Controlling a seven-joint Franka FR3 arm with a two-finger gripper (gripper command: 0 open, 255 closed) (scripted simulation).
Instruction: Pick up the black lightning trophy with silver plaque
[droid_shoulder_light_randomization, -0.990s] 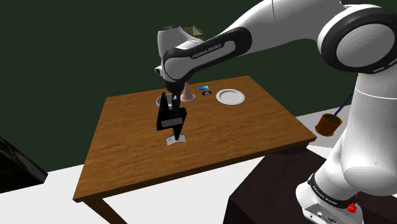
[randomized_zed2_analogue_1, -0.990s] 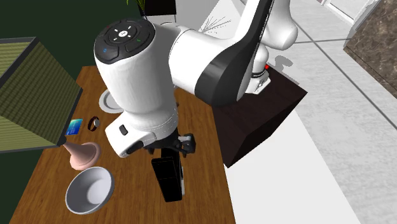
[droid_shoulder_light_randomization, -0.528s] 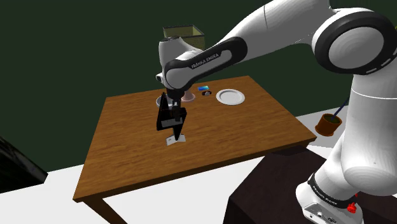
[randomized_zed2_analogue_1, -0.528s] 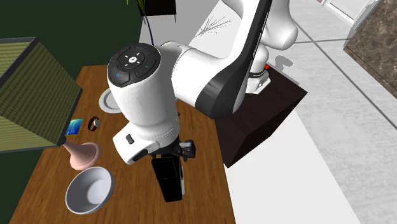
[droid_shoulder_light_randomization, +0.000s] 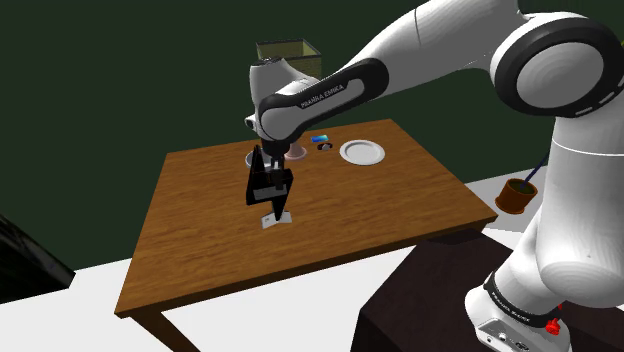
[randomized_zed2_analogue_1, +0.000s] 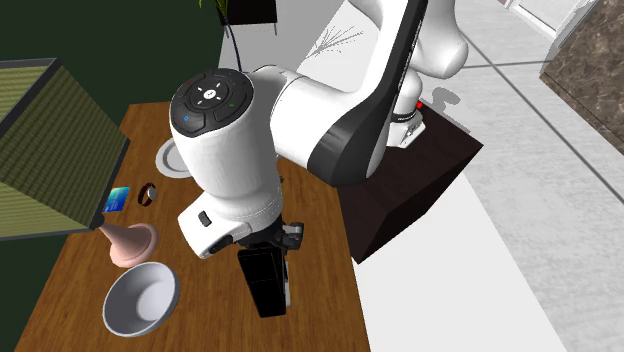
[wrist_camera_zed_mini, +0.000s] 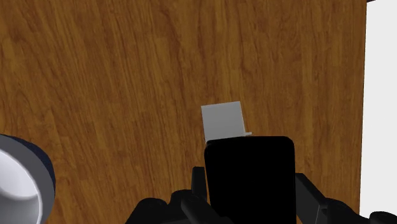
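- Lettering: "FRANKA EMIKA" reads in white along the dark band of the arm (droid_shoulder_light_randomization: 325, 95) in the shoulder view.
- Claw (droid_shoulder_light_randomization: 271, 192) points straight down over the middle of the bench (droid_shoulder_light_randomization: 200, 235).
- Claw state: clenched on the trophy (wrist_camera_zed_mini: 249, 159). In the wrist view the two fingers (wrist_camera_zed_mini: 306, 191) press against either side of its black body, and no wood shows between them.
- Trophy position: upright between the claw's fingers, its black body dropping from the fingertips to the bench top.
- Grey plaque (wrist_camera_zed_mini: 222, 119) lies flat on the wood at the trophy's foot, projecting past the black body away from the claw.
- Shoulder view, bearings from the claw: white plate (droid_shoulder_light_randomization: 361, 152) at 2 o'clock, well apart. A small blue card (droid_shoulder_light_randomization: 320, 138) sits just beside the plate, at its 10 o'clock.
- Second exterior view, bearings from the trophy: white bowl (randomized_zed2_analogue_1: 140, 298) at 9 o'clock, pink vase (randomized_zed2_analogue_1: 128, 242) at 10 o'clock. Both stand apart from the trophy.
- The bowl's rim also shows in the wrist view, off to one side of the claw.
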